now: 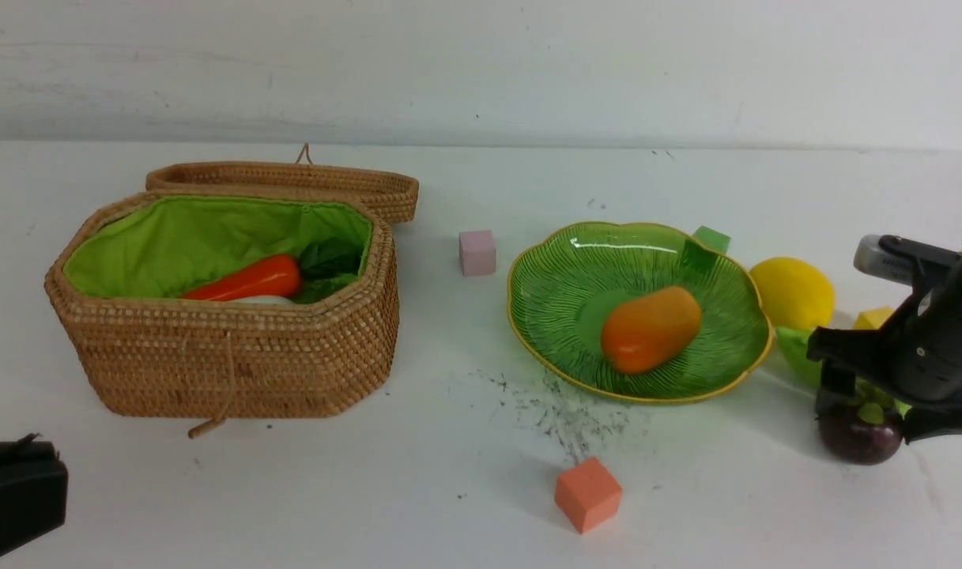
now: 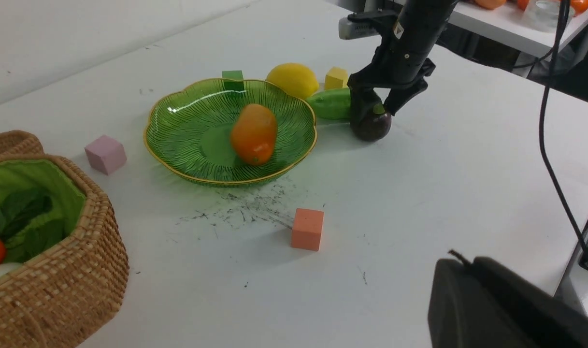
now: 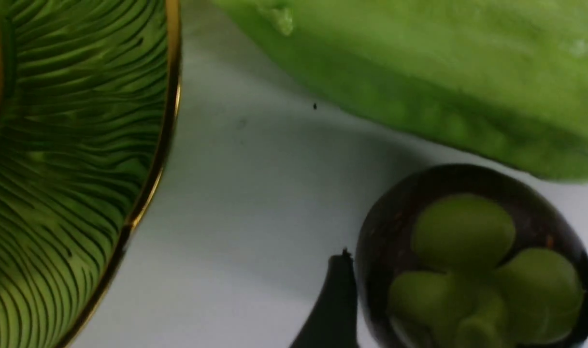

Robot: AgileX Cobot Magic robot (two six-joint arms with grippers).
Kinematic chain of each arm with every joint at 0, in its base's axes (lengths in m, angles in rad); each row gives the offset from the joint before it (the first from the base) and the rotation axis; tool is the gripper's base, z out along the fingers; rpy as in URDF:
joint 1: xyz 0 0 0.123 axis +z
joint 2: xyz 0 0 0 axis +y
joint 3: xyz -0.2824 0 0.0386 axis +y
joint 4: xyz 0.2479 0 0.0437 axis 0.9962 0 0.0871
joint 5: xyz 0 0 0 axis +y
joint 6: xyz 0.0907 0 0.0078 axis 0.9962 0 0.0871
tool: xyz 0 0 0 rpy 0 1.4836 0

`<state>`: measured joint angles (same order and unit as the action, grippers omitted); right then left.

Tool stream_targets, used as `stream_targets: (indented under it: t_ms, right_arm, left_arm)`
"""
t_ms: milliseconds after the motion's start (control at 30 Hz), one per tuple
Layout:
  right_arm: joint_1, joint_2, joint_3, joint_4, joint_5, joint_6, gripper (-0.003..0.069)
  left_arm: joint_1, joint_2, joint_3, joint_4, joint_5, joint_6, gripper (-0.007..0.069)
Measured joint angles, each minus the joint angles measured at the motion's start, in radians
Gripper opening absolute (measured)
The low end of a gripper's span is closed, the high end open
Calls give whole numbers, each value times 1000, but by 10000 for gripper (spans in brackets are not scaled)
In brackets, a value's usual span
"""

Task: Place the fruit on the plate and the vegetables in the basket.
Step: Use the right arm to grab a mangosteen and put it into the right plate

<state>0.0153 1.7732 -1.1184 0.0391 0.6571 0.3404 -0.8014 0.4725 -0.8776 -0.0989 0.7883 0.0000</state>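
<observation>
Your mangosteen (image 1: pixel 858 435) sits on the surface (image 1: pixel 370 490), just off the near right side of the plate (image 1: pixel 528 316), with the right gripper (image 1: pixel 884 415) spread wide astride it and holding nothing. Watch the closing: the fruit is round and glossy, so jaws that meet it off-centre, or too high on its green cap, would likely squirt it out. It could then roll into the gourd (image 1: pixel 797 352) lying close behind it, or away across the surface. A low carry could also clip the plate's rim and shift the mango (image 1: pixel 650 328) lying in the dish. The lemon (image 1: pixel 793 292) is beside the plate, not on it. The basket (image 1: pixel 235 363), with its lid (image 1: pixel 291 178) swung back, holds the carrot (image 1: pixel 247 280) and a sliver of white radish (image 1: pixel 263 300). Your left gripper (image 1: pixel 14 490) is closed and empty at the near left
</observation>
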Motion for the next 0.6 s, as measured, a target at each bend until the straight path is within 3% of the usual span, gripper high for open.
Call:
stream_targets:
  t_ms: [433, 600]
  right_arm:
    - [-1, 52, -13, 0, -25, -7, 577]
    - [-1, 53, -16, 6, -21, -63, 577]
  left_arm:
    - [0, 0, 0, -27, -7, 0, 15]
    - [0, 0, 0, -27, -7, 0, 15]
